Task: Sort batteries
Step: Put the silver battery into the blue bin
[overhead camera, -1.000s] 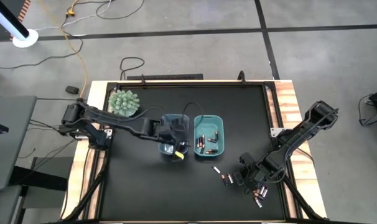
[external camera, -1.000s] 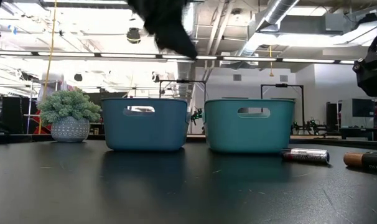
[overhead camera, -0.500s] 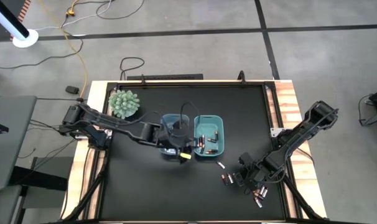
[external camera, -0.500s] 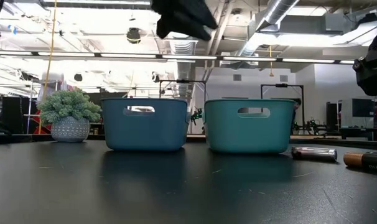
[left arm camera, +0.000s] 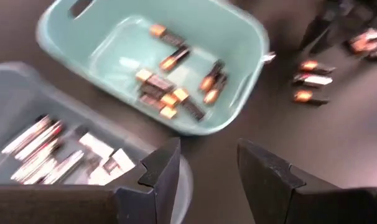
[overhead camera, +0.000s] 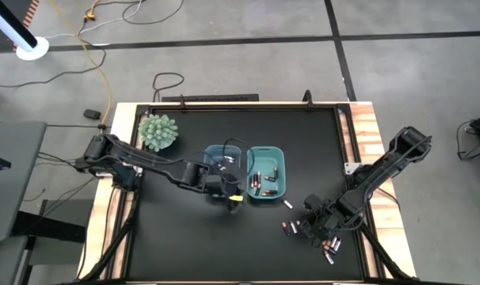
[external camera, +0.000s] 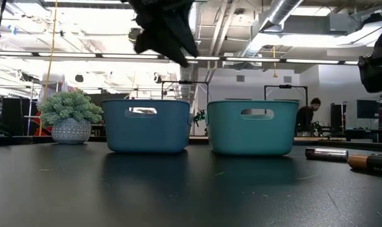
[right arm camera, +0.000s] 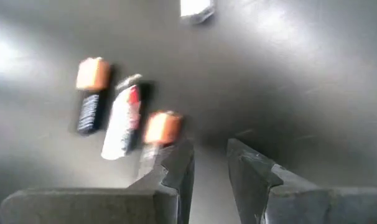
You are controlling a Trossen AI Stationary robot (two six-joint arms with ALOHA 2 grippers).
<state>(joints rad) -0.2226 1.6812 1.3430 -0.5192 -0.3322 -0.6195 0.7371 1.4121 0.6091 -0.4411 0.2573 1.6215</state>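
on table, two blue bins (overhead camera: 265,150), several loose batteries (right arm camera: 127,118) near right end effector (right arm camera: 208,165)

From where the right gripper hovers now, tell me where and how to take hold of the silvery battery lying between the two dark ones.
Grip the silvery battery across the middle of its barrel, coming straight down from above. It lies flat on the table, so only its long curved sides are free. A dark battery sits close on one side and another on the other, so the right gripper probably needs its fingers slipped into those narrow gaps.

Grey tiled floor (overhead camera: 224,63); exposed ceiling ducts (external camera: 285,12); person (external camera: 304,116) standing beyond
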